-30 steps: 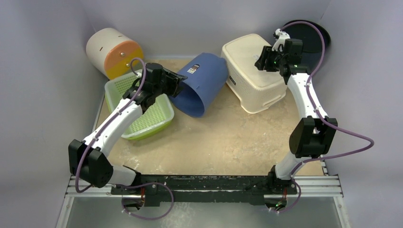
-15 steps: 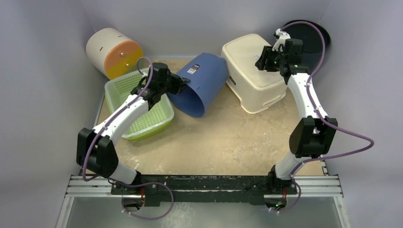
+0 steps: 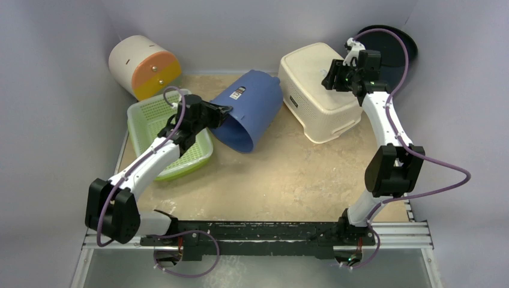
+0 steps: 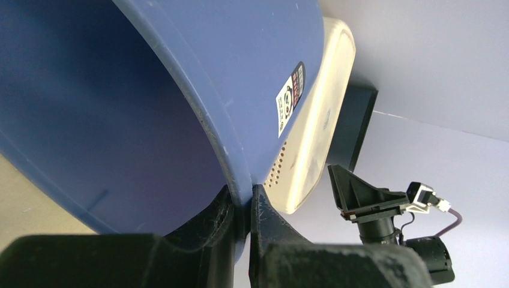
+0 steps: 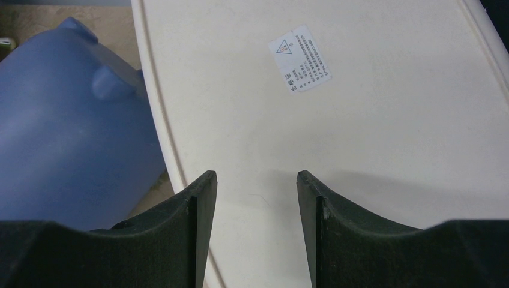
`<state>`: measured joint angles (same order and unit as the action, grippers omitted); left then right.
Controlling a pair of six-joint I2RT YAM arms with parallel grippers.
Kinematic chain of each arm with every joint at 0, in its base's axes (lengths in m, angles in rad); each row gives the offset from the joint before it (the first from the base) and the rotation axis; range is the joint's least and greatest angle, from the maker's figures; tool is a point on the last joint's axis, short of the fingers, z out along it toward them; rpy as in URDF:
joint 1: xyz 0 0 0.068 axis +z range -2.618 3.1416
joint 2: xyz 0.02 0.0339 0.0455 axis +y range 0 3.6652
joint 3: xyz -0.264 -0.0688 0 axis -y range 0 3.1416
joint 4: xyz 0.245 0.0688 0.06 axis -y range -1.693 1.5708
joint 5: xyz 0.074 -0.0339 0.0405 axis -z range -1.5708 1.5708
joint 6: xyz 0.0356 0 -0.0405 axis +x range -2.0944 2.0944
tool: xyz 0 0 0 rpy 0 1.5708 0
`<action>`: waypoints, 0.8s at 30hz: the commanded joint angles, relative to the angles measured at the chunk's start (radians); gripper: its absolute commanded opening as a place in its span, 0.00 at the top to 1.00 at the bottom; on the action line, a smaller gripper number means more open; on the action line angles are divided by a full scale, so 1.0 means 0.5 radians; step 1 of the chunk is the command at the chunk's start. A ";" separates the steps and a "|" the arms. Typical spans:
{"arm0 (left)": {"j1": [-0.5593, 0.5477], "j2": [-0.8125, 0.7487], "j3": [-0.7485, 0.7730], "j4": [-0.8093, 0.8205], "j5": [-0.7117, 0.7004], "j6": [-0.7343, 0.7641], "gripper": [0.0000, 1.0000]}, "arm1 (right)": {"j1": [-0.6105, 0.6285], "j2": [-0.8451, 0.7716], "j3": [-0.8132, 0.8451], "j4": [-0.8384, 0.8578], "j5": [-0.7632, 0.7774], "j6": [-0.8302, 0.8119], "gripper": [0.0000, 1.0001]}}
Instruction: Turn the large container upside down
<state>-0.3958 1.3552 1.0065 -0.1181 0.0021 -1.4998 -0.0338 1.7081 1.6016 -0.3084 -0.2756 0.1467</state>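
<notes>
Part of the blue bucket (image 3: 249, 108) is cut off in the left wrist view, which shows only its rim, one sticker and some dark inside. It lies on its side near the back of the table (image 3: 288, 180), mouth toward the front left, between one green basket (image 3: 141, 117) and one cream tub (image 3: 312, 90). Whether bucket and tub touch is hard to tell. One white and orange drum (image 3: 143, 66) sits in the back left corner. One black round thing (image 3: 393, 45) is half hidden behind the right arm. The left gripper (image 4: 243, 204) pinches the bucket's rim, one finger inside and one outside. The right gripper (image 5: 255, 183) hangs over the tub's flat top, fingers spread with nothing between them. Bare table lies in front of the bucket, and walls stand close behind.
</notes>
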 commanded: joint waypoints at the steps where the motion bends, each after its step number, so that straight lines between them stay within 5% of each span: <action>1: 0.247 -0.053 -0.323 -0.316 -0.153 0.164 1.00 | -0.007 0.011 0.077 0.041 -0.011 -0.003 0.45; 5: 0.343 -0.094 -0.416 -0.086 -0.056 0.204 1.00 | -0.007 0.034 0.080 0.042 -0.022 0.003 0.45; 9: 0.344 0.033 -0.174 0.161 0.018 0.266 1.00 | -0.006 0.059 0.101 0.034 -0.027 0.004 0.45; 24: 0.350 0.724 0.244 2.440 0.127 -0.474 1.00 | -0.008 0.145 0.214 -0.046 0.017 -0.010 0.45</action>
<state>-0.2272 1.6794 1.0367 0.6003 0.0864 -1.5906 -0.0338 1.7725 1.6482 -0.3206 -0.2787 0.1467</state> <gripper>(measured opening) 0.074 0.547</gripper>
